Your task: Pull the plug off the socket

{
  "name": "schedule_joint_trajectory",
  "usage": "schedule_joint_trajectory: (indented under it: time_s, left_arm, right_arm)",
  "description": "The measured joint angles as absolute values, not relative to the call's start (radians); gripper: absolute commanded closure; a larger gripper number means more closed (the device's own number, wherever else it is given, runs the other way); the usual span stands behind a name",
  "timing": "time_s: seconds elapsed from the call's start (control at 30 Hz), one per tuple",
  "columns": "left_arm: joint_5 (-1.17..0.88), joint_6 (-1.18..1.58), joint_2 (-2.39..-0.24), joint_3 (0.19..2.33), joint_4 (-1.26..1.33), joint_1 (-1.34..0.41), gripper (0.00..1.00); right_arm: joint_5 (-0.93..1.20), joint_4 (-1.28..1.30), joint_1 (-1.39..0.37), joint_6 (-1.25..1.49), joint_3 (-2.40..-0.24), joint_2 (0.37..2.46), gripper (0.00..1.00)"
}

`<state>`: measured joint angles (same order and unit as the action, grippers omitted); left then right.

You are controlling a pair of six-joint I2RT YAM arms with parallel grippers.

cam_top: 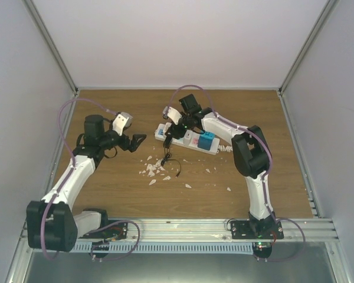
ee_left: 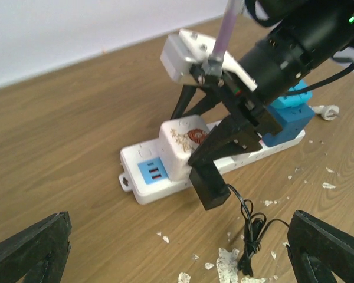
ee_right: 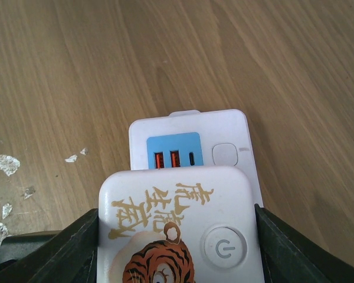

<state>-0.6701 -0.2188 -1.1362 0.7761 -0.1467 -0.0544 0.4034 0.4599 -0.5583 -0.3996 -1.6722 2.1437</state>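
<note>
Centre of the overhead view, the plug (ee_right: pixel 180 224) is clamped between the half-closed fingers (ee_right: pixel 65 253) of the right gripper (ee_right: pixel 177 259) but not yet pulled from the socket (ee_right: pixel 230 127); the left gripper (cam_top: pixel 135 140) is seen wide open, empty.

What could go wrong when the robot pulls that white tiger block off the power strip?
1. Nothing holds the power strip down: the left gripper hangs open off to the side, so the strip may lift along with the tiger plug.
2. The right gripper pinches the plug's smooth sides, so it might slip off.
3. The black cable lies right beside the strip and could get snagged.
</note>
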Motion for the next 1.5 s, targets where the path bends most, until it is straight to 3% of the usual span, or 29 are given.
schedule_joint_trajectory:
  time_s: [0.33, 0.6, 0.83, 1.5]
  left_arm:
    - [-0.555, -0.22, -1.266, 0.764, -0.099, -0.241, 0.09]
    - [-0.471, -0.212, -1.415, 0.764, -0.003, -0.355, 0.07]
    - [-0.392, -0.217, -1.497, 0.773, 0.064, -0.466, 0.18]
    - [-0.288, -0.192, -1.717, 0.91, 0.132, -0.472, 0.42]
  right_arm:
    - [0.328, 0.39, -0.564, -0.294, -1.605, 2.108, 0.68]
    - [0.278, 0.371, -0.564, -0.24, -1.543, 2.064, 0.68]
    - [0.271, 0.366, -0.565, -0.226, -1.542, 2.064, 0.66]
    - [0.297, 0.358, -0.555, -0.227, -1.537, 2.064, 0.66]
